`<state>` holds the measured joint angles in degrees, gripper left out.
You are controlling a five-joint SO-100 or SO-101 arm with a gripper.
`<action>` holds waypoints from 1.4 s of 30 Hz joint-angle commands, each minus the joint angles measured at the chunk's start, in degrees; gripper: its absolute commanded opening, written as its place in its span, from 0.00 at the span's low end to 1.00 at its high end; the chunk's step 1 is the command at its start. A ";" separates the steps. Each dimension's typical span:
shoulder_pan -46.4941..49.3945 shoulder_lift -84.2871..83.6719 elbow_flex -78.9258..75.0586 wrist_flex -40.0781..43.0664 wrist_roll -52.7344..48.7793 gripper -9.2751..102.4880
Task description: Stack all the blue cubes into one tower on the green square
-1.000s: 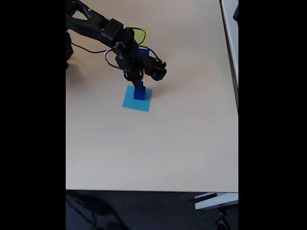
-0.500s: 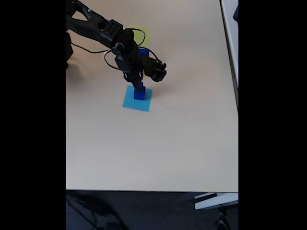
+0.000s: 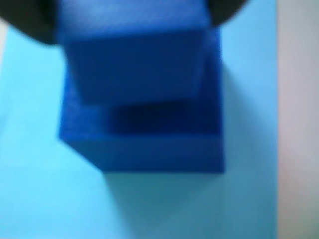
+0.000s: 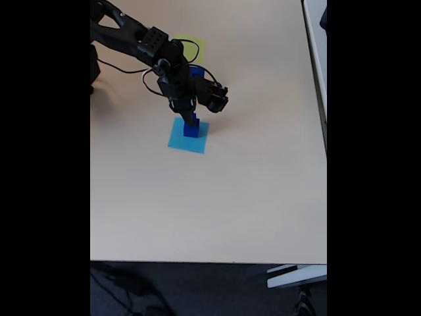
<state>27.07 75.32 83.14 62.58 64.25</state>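
A pale beige table [image 4: 217, 197] is seen in the fixed view, with dark floor below its near edge. A light-blue paper square [image 4: 188, 136] lies on it, bearing two stacked blue cubes [image 3: 144, 124], the smaller one on top. The gripper [image 4: 193, 116] is clasped on the upper cube [image 3: 132, 55]. The green square [image 4: 195, 46] lies well apart, behind the arm

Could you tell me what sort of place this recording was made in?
Probably an office or lab desk: a plain beige table over dark floor, with a small black arm, coloured paper squares such as the light-blue square, and blue cubes.
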 commanded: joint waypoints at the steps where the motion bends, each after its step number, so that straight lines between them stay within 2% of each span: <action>1: 0.35 0.53 -0.53 -1.23 -0.44 0.13; 42: -0.18 1.58 0.09 -1.67 0.26 0.28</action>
<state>26.98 75.32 83.50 62.05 63.90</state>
